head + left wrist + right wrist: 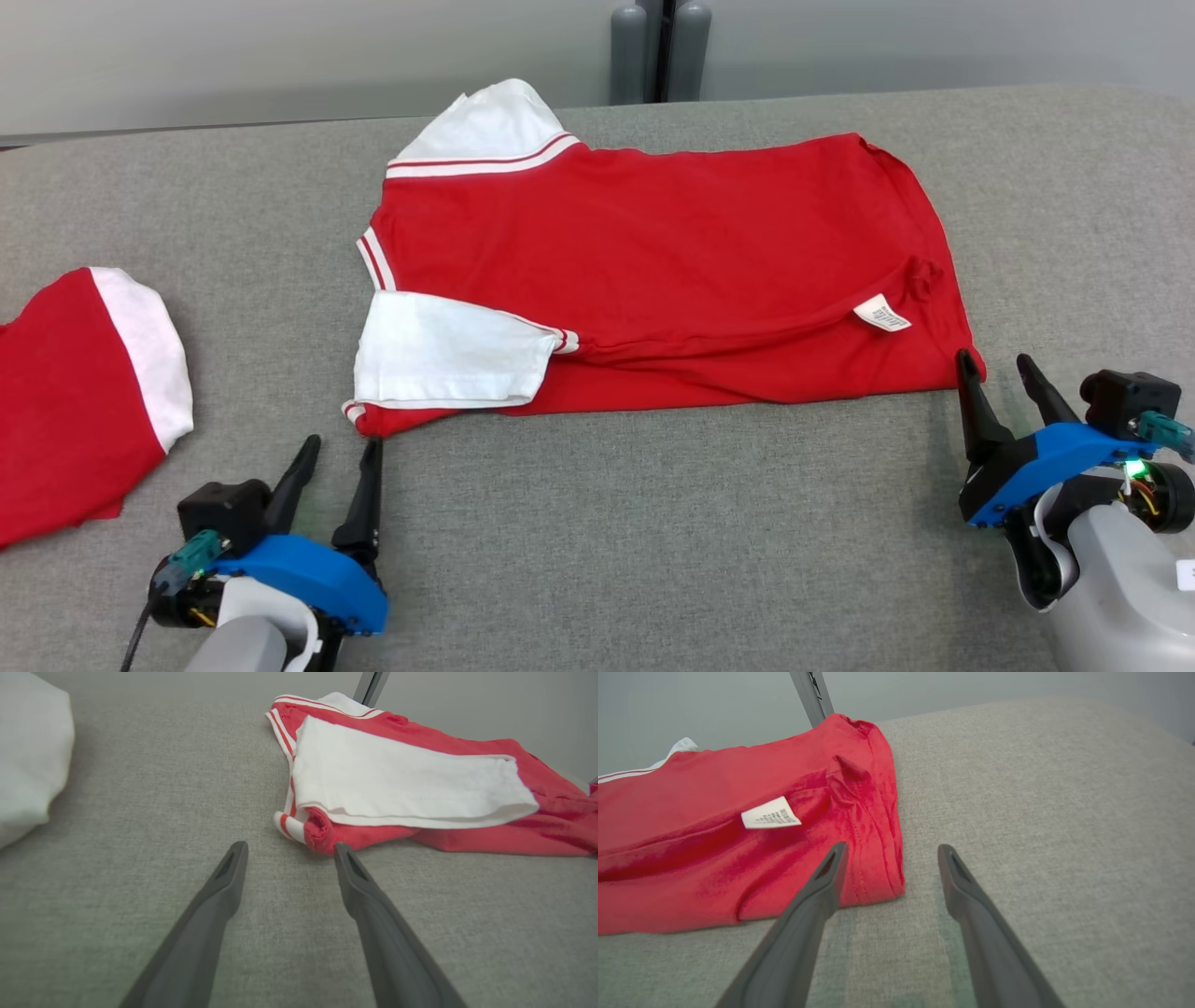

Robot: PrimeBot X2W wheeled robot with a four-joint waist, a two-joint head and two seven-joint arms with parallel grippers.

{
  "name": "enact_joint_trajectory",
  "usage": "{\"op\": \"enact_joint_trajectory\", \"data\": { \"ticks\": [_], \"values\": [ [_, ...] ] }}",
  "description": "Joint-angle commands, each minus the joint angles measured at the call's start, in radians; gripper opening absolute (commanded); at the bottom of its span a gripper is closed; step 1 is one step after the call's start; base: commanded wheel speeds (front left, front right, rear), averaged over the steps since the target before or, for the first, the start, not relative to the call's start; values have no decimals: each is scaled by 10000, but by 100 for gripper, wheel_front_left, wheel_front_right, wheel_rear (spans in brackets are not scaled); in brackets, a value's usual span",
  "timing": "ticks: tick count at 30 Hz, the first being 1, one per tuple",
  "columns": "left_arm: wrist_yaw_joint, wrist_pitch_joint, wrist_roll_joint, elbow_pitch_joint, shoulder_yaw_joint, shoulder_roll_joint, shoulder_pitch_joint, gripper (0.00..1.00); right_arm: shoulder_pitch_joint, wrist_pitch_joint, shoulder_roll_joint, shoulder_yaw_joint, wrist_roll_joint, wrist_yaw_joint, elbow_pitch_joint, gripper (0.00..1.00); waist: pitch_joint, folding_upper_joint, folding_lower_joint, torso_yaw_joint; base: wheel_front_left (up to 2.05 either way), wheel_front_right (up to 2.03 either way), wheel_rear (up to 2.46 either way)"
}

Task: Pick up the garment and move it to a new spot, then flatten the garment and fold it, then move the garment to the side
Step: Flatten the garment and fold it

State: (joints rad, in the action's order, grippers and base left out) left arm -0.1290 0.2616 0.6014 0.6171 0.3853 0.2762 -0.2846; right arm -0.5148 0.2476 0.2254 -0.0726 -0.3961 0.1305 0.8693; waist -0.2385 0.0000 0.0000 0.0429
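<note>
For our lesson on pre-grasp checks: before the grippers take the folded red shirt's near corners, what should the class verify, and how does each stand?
1. Left gripper open: ok.
2. Right gripper open: ok.
3. Left gripper lined up with sleeve-side corner of shirt: ok.
4. Right gripper straddles hem corner: ok.
5. Shirt smooth: not ok, creased near care label.
6. Other garment apart from shirt: ok.

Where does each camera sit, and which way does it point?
Head view: on the head, looking forward and down at the red shirt on the grey surface; left gripper and right gripper show.
Left wrist view: on the left wrist, looking along its open fingers at the white sleeve.
Right wrist view: on the right wrist, looking along its fingers at the care label.
Shared: head and right wrist views both show that label.
</note>
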Motion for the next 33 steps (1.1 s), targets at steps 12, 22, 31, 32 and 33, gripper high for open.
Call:
{"op": "enact_joint_trajectory", "data": {
  "ticks": [12,22,31,32,33],
  "values": [
    [-24,-7,593,818,798,-225,-976,100,-824,12,-194,-393,389,5,1203,100,-236,0,0,-24,0,0,0],
    [-25,27,1223,1286,1286,-189,-1552,0,-1085,113,-429,-612,64,5,1432,0,-341,0,0,-59,0,0,0],
    [-24,43,1122,146,735,-17,-657,0,-182,191,-187,-517,-585,5,503,0,352,0,0,-119,0,0,0],
    [-24,44,1046,-21,640,-14,-450,0,1,185,-133,-507,-641,4,292,0,463,0,0,-121,0,0,0],
    [-24,46,965,-221,551,-11,-238,0,210,185,-104,-517,-699,4,76,0,552,0,0,-122,0,0,0]
  ]
}}
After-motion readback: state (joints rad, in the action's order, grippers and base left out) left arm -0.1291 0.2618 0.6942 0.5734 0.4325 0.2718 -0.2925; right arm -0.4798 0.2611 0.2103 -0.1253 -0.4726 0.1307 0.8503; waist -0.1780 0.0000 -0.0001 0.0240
